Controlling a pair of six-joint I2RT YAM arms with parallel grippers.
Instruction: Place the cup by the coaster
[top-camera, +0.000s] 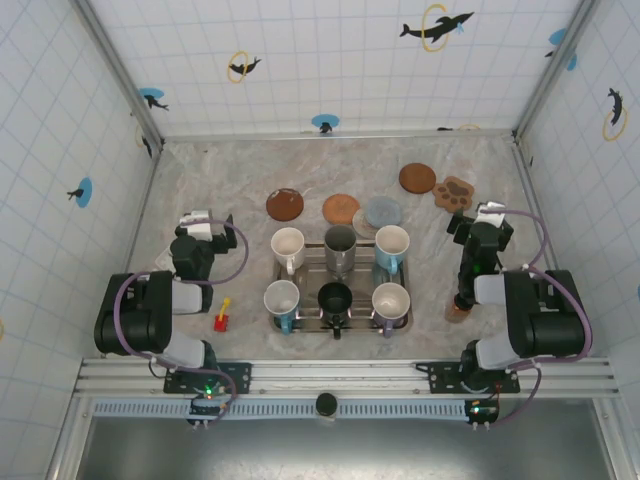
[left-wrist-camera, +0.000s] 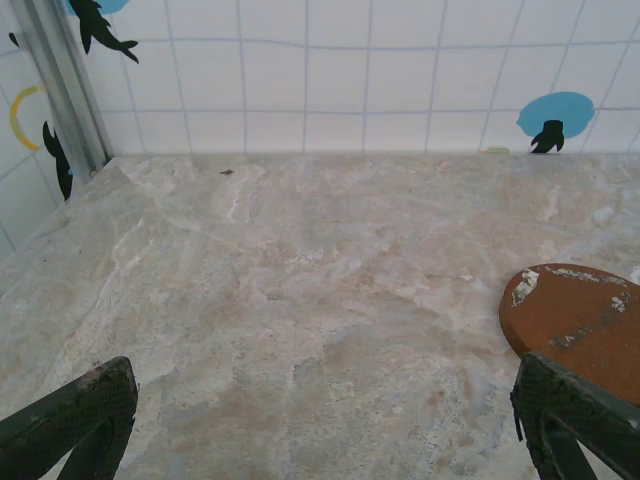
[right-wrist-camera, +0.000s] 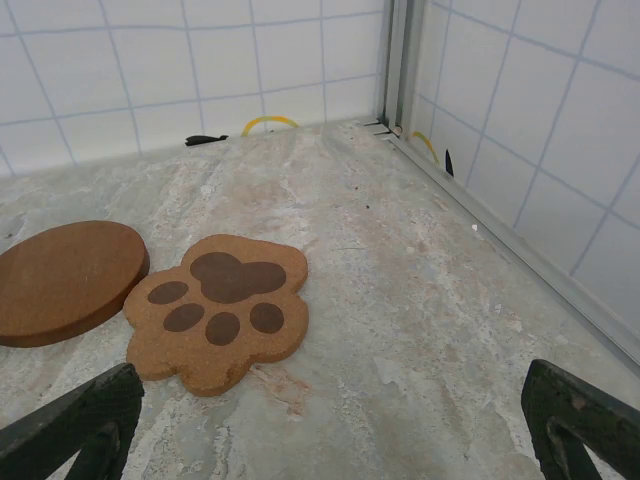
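Left gripper (left-wrist-camera: 320, 428) and right gripper (right-wrist-camera: 330, 428) gape wide, empty. Six cups (top-camera: 288, 244) crowd the tray (top-camera: 362, 322); round coasters (top-camera: 341, 208) and a paw-print coaster (right-wrist-camera: 222, 310) lie beyond.

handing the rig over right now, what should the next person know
Left claw open, empty, over bare table beside the dark brown coaster.
Right claw open, empty, facing the paw-shaped coaster.
All six cups stand in the metal tray; six coasters lie beyond it.
Done: nothing, no cup lifted.
Left: grasp a cup, set it by a coaster.
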